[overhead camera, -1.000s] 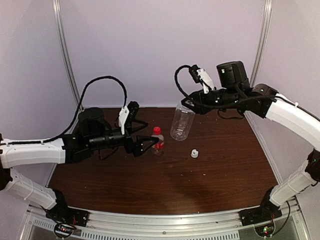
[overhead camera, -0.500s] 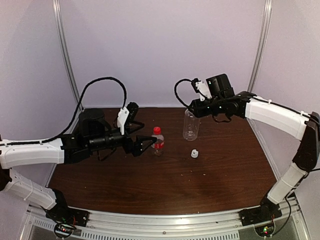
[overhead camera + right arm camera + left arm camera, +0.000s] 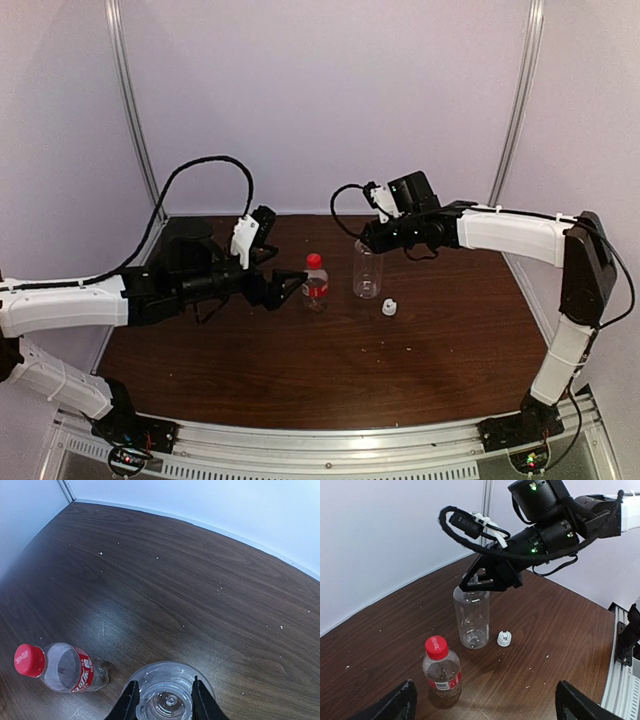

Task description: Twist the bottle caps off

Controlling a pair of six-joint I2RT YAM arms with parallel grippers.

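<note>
Lower left, the red cap [image 3: 436, 647] tops a clear short bottle [image 3: 443, 677] banded red and white. The tall bottle [image 3: 471, 622] is colourless, the centre cap [image 3: 504, 638] pale grey, the bench [image 3: 560, 645] dark brown woodgrain.

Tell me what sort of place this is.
Probably a robot lab test cell: a left arm and right arm bolted to a metal rail beside a dark wooden table, boxed in by plain pale walls, handling a clear bottle.
</note>
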